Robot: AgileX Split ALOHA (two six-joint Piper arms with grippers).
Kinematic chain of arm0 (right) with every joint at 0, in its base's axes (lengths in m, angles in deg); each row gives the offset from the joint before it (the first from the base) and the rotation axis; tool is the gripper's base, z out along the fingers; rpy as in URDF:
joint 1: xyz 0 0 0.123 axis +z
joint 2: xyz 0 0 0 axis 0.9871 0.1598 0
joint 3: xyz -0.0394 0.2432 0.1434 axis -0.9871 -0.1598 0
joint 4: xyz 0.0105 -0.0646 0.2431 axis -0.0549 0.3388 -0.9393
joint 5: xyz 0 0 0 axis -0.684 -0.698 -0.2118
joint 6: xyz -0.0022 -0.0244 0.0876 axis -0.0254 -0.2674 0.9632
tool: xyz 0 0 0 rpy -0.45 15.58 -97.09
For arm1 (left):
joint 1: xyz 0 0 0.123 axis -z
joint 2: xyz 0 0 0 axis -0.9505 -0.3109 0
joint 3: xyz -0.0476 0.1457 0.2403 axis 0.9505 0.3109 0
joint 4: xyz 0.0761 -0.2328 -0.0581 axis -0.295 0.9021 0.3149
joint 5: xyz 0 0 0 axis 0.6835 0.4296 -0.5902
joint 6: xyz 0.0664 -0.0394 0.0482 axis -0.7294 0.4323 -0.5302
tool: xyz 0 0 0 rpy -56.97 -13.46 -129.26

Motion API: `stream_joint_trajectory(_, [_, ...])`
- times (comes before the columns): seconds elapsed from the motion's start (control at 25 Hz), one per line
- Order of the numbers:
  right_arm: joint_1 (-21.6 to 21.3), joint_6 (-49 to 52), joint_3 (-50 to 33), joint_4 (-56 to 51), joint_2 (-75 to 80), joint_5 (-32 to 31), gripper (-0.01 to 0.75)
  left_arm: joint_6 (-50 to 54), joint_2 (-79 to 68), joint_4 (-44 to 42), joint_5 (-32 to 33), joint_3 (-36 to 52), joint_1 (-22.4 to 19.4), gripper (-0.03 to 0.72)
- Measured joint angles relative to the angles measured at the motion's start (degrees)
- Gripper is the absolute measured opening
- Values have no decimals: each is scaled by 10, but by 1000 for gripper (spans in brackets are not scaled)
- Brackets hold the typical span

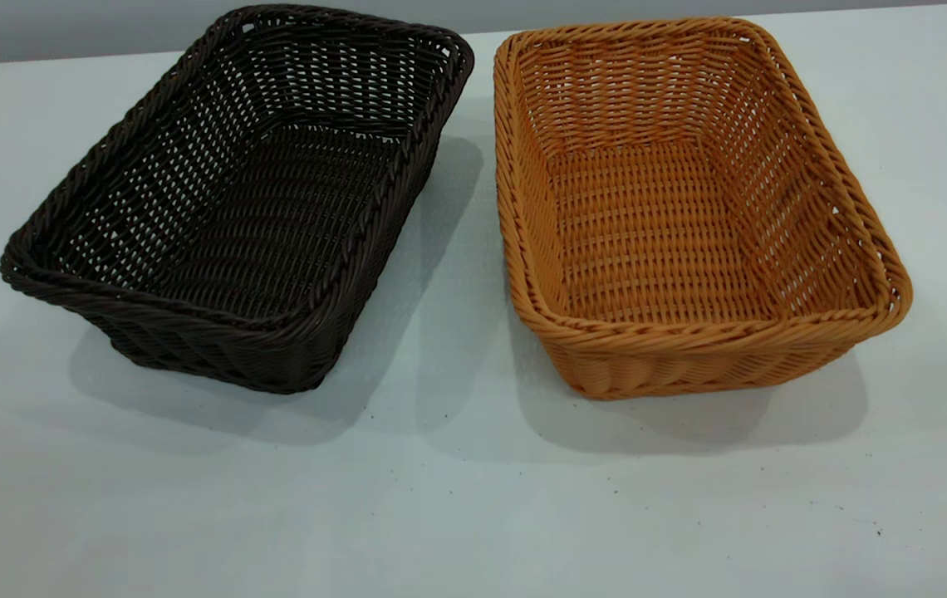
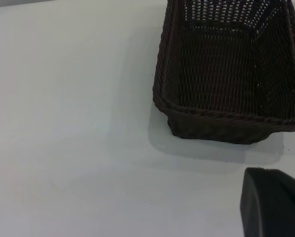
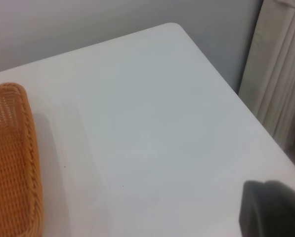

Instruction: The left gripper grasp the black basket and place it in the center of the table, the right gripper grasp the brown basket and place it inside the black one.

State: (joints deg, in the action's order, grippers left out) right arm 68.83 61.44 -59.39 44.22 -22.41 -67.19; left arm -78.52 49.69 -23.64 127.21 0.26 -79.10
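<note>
The black basket (image 1: 241, 199) stands empty on the white table (image 1: 457, 498) at the left. The brown basket (image 1: 689, 208) stands empty beside it at the right, a narrow gap between them. Neither gripper shows in the exterior view. In the left wrist view the black basket (image 2: 229, 74) lies ahead, and only a black part of my left gripper (image 2: 273, 205) shows at the picture's corner, clear of the basket. In the right wrist view a corner of the brown basket (image 3: 11, 163) shows, with a black part of my right gripper (image 3: 273, 210) well apart from it.
The table's far corner (image 3: 174, 27) and side edge show in the right wrist view, with a grey wall and a white ribbed panel (image 3: 280, 74) beyond. Bare tabletop lies in front of both baskets (image 1: 473, 515) and left of the black one (image 2: 68, 123).
</note>
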Motion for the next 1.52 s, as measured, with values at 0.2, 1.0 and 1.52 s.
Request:
stream_joint_trajectory(0.2, [0,1,0,0,0,0,3,0,0,0,0,0,0,-1])
stream_joint_trajectory(1.0, [0,1,0,0,0,0,3,0,0,0,0,0,0,-1])
stream_joint_trajectory(1.52, [0,1,0,0,0,0,3,0,0,25,-2,0,0,-1])
